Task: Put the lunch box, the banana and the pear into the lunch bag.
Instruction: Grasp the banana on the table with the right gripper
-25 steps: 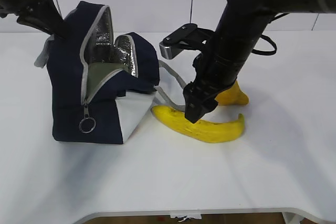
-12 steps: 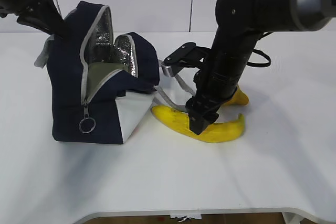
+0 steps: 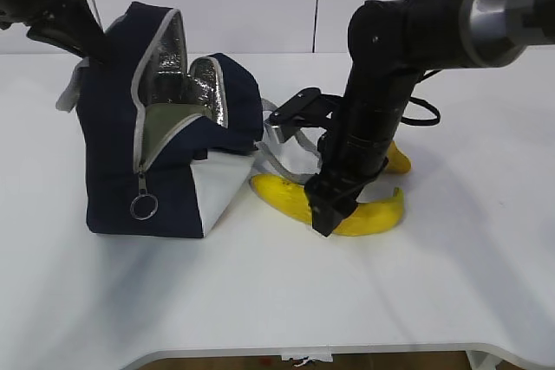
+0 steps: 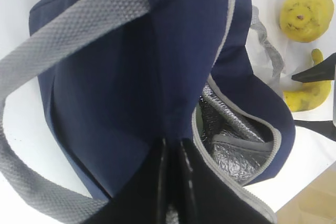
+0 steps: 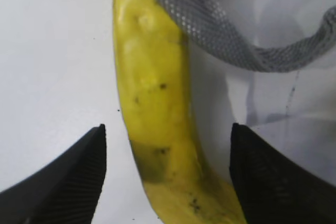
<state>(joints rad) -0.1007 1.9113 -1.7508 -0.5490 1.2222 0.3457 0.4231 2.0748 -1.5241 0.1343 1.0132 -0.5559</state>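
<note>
The navy lunch bag [image 3: 113, 162] stands open at the left, its foil lining showing. A sage-green surface [image 3: 169, 119] in the opening looks like the lunch box lid. My left gripper [image 4: 170, 156] is shut on the bag's upper fabric edge, seen at the top left [image 3: 74, 32] of the exterior view. The banana [image 3: 373, 214] lies on the table just right of the bag. My right gripper [image 5: 168, 142] is open and low over it, one finger on each side and neither touching. The pear [image 3: 395, 160] sits behind that arm, partly hidden.
A grey handle strap [image 5: 220, 40] of the bag lies across the banana's far end. The table's front edge [image 3: 303, 354] runs close below. Bare white tabletop [image 3: 486, 240] extends right of the banana.
My right arm has come down and its open gripper has dropped around the middle of the banana. The left gripper and the bag have not moved.
</note>
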